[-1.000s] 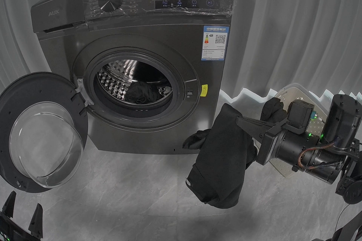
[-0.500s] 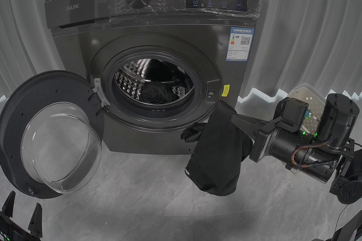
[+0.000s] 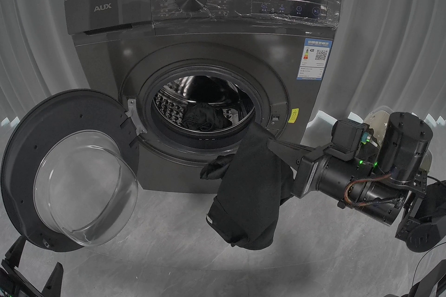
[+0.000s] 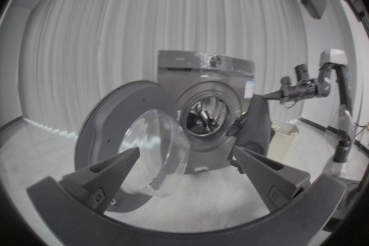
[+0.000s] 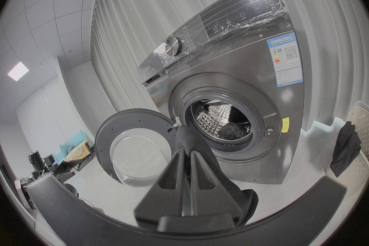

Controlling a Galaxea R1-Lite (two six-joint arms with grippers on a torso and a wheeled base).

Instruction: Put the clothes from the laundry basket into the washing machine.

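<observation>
R gripper [image 5: 188, 154], fingers [image 5: 171, 177] pinching black garment [image 3: 251, 191], has come closer to opening of washing machine [image 3: 204, 33], so loading seems near; L gripper [image 4: 184, 150] fingers [image 4: 115, 166] spread, empty

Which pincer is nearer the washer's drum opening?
Right. The right pincer, shut on the black garment, is beside the drum opening; the left pincer is far off, on the robot's side of the open door.

Grey tiled floor [image 3: 162, 242] under washing machine [image 3: 209, 47] and, just beside it, laundry basket [image 4: 284, 137].
</observation>
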